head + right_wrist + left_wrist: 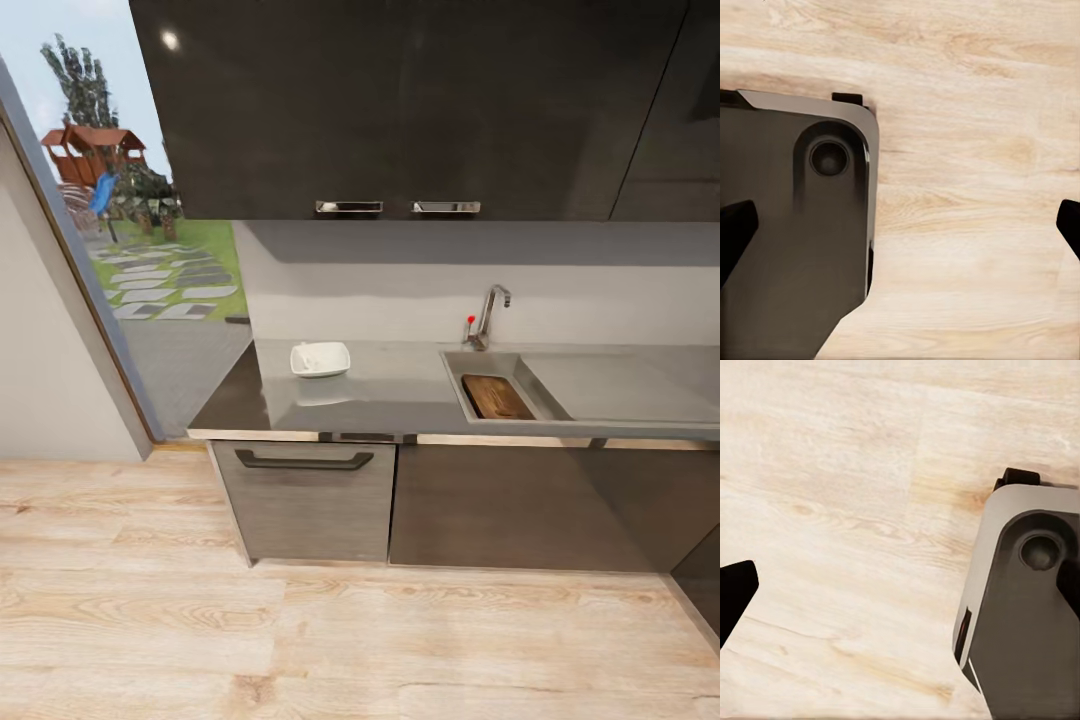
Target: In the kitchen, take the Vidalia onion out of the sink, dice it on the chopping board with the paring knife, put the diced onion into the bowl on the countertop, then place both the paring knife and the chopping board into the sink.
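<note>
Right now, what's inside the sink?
The chopping board lies in the sink basin, covering most of its floor. No onion or knife shows there; anything beneath the board or tight against the near wall is hidden.

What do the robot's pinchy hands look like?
The left gripper and the right gripper look the same. Each has smooth, plain black fingertips that narrow to blunt, wedge-shaped points. No more of either arm can be made out.
</note>
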Controlling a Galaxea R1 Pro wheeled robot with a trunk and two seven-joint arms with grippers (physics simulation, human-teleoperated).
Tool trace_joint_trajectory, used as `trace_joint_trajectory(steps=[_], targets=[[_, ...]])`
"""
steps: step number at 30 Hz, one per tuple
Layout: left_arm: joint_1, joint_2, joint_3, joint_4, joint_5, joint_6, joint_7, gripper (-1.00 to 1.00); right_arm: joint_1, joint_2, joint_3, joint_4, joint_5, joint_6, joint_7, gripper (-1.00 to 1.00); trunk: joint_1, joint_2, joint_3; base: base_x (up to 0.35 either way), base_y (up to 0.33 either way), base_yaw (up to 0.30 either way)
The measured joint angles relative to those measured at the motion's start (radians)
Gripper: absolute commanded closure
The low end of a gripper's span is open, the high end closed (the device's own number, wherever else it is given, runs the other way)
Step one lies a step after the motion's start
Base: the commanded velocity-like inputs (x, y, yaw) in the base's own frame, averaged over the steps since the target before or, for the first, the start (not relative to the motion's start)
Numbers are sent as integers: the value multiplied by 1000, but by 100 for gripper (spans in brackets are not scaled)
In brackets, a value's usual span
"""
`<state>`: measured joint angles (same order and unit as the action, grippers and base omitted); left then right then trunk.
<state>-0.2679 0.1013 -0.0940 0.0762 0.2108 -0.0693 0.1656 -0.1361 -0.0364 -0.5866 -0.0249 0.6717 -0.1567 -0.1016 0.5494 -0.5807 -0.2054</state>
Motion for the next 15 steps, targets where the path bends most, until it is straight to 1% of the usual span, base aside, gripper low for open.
trace_joint_trajectory(steps=[2, 12, 15], targets=[[1, 0, 0, -1, -1, 10, -3, -100, 0, 1, 1, -1, 2, -3, 2, -100, 0, 0, 0, 0, 0, 0], [2, -6, -2, -2, -4, 10, -9, -100, 1, 4, -1, -18, 2, -12, 3, -100, 0, 0, 0, 0, 0, 0], [2, -13, -2, -2, -4, 10, -10, -100, 1, 5, 1, -17, 2, -11, 3, -100, 0, 0, 0, 0, 0, 0]])
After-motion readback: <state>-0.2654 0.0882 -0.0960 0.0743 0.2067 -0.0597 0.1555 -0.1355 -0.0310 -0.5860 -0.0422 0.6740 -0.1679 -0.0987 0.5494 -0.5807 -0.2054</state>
